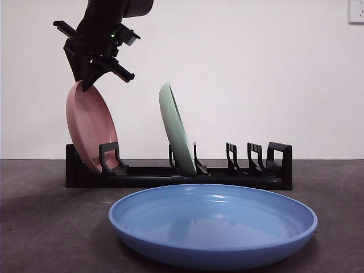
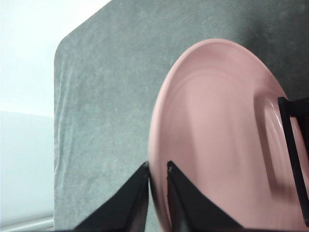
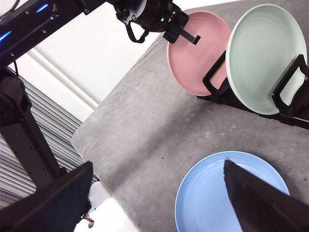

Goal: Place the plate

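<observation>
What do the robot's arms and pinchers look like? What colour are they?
Both are black. The left gripper has two thin, pointed jaws, and its arm shows blue lights and a small green light near the wrist. The right gripper has broad, wedge-shaped black jaws.

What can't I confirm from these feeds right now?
- Pink plate: its foot in the rack is hidden by a divider, front view.
- Left gripper: finger contact is cut by the picture's edge, left wrist view.
- Blue plate: partly covered by right gripper, right wrist view.
</observation>
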You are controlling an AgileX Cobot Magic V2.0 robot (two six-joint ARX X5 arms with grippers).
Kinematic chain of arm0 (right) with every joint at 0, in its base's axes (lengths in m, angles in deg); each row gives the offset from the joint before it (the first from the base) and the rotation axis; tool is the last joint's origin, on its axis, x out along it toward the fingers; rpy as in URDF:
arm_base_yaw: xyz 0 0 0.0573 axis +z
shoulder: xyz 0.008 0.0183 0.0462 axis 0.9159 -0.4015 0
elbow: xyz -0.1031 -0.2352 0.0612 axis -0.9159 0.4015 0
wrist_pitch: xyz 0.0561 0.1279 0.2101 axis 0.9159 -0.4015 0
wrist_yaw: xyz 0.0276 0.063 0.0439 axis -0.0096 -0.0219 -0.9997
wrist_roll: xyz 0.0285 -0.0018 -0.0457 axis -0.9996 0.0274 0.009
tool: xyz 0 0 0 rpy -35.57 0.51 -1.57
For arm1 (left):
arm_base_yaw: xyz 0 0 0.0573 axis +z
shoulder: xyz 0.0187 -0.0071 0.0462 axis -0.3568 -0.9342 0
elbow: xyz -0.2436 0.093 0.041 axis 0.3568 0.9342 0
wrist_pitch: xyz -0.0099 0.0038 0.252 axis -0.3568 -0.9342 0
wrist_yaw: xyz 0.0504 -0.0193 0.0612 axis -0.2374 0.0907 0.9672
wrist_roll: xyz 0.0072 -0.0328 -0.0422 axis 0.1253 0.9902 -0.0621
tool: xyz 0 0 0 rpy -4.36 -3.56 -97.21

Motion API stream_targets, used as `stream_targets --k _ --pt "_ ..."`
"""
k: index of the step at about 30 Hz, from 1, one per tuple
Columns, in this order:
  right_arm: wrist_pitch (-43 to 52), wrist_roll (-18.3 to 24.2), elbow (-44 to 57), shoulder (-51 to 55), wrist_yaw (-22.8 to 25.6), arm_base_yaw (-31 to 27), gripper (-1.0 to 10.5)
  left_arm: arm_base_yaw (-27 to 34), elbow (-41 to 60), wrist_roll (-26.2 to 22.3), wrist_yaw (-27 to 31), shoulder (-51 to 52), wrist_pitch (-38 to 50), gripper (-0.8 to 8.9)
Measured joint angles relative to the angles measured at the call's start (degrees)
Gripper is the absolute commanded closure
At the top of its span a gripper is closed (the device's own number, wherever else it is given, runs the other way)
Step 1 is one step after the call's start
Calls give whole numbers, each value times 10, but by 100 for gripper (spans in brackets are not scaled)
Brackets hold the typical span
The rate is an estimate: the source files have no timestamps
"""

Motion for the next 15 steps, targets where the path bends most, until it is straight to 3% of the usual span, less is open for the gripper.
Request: stream_targets --k 15 --pt "0 3 0 -1 0 9 513 -1 -5 -6 13 0 -1 799"
